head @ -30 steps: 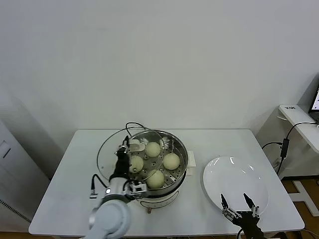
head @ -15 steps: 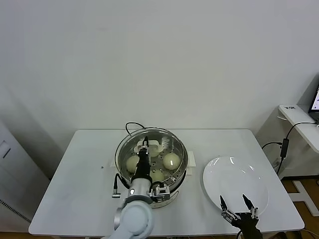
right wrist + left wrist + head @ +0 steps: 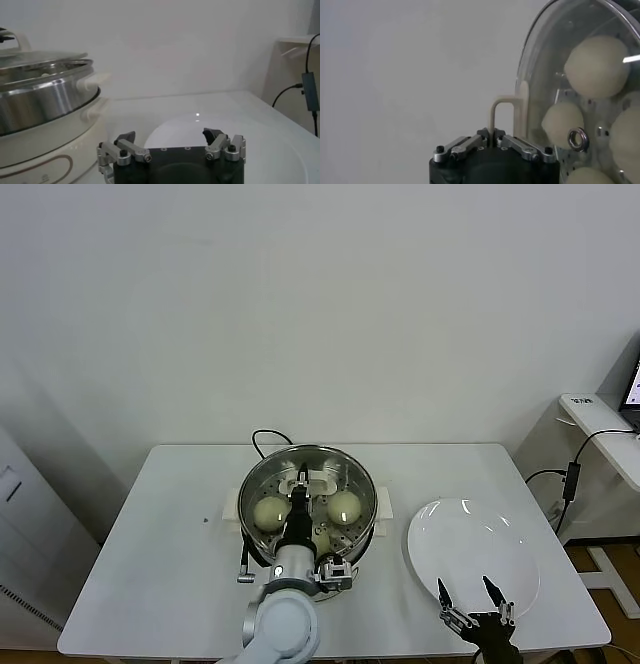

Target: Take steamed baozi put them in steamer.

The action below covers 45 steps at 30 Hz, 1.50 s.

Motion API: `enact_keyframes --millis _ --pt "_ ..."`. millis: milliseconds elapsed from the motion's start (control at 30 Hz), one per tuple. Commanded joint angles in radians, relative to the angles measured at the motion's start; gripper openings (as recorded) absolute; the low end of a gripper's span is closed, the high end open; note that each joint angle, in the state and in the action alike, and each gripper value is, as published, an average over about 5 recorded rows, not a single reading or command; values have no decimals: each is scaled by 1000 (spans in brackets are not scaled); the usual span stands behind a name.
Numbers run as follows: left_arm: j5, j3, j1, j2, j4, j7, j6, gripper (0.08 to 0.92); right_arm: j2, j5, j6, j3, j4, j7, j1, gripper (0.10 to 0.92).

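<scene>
Now my left pincer [image 3: 494, 141] pinches the glass lid [image 3: 305, 484] handle over the steamer [image 3: 362, 519]; lid's slippery, fragile. Right pincer [image 3: 470, 602] gapes, idle.

White plate [image 3: 470, 552], glass lid [image 3: 540, 75], white table [image 3: 150, 564]

Left arm: a rounded pale-grey shell is seen at lower centre of the head view, with black cable loops and a small lit indicator. Left claw [image 3: 492, 142]: black body, silver links, dark screws. Right claw [image 3: 172, 141]: black housing, silver screwed links, black fingertips.
</scene>
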Motion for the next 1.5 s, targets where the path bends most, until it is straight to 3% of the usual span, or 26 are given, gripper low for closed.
enact_keyframes --millis 33,267,467,867,1200,1300,1500 --pt "3 5 -13 -6 50 0 38 115 6 -7 5 0 0 -3 -4 823" --pt "-20 -1 -7 -6 43 -22 38 115 5 -10 9 -1 0 -5 0 823" --pt "-113 -14 50 17 -44 -45 38 142 2 -10 10 -2 0 -5 5 823" --pt "-441 -103 176 115 -243 -128 7 474 -27 -7 9 -36 -19 2 50 823" --pt "-755 -239 216 163 -361 -278 -217 763 -103 83 23 -55 -35 46 175 823" --pt "-848 -308 233 166 -374 -330 -300 811 -110 108 22 -66 -39 67 210 823" --pt "-1049 -436 261 145 -360 -454 -420 822 -113 135 24 -77 -53 89 265 823"
